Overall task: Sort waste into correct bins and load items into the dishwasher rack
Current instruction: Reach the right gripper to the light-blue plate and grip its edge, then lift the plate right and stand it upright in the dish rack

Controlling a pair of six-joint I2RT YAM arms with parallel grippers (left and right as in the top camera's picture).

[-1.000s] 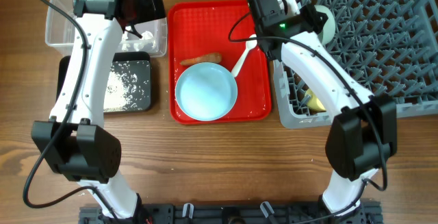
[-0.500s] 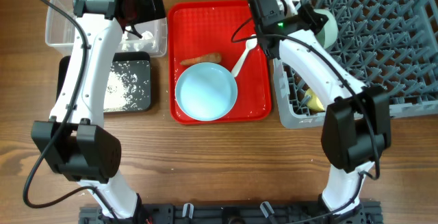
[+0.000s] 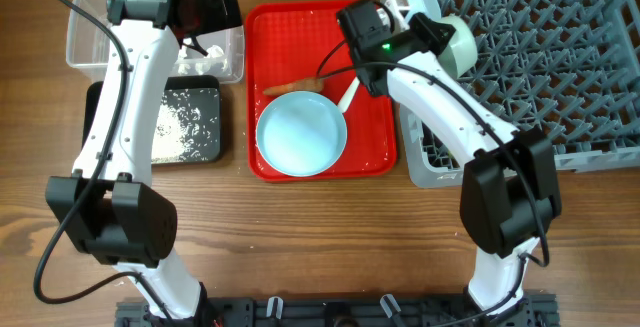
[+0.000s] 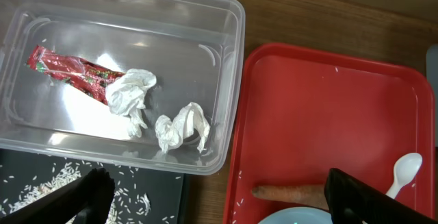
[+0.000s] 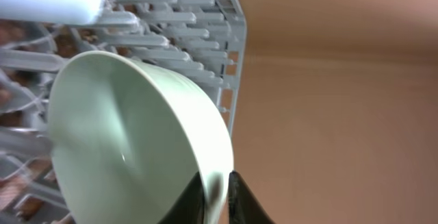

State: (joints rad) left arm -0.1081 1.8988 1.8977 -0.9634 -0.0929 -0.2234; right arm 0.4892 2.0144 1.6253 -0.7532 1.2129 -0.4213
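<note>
Nearest me on the wooden counter [image 3: 320,217], the large light-blue round plate [image 3: 301,137] lies on the red plastic serving tray [image 3: 290,32]. The orange carrot [image 3: 292,87] lies just beyond it, with the white plastic spoon [image 4: 405,171] to the carrot's right. All three are waiting, none of them the business in hand. To the left, the shallow black rectangular tray [image 3: 212,155] holds loose white rice [image 3: 180,127]. Past it, the clear plastic rectangular tub [image 4: 229,80] holds the red snack wrapper [image 4: 65,70] and the crumpled white tissue [image 4: 130,94]. The left claw [image 4: 215,179] hangs above that tub, fingers spread wide, holding nothing.

The work is farther back, on the right. The right claw [image 5: 217,190] is starting to open on a pale green round bowl [image 5: 130,142], with a finger on either side of its rim. The bowl stands on edge at the left side of the large grey plastic dishwasher rack [image 3: 560,57], close against the upright pegs. Whether its weight rests on them I cannot tell.

The step, as I judge it, is seating this bowl. It wants lowering until the bottom of the rim drops between two rows of pegs and the bowl leans on them. Only then should the fingers part further, and just enough to free the rim. The claw should then draw away along the rim's own line, not sideways — a sideways pull could tip the bowl out over the rack's near wall.
</note>
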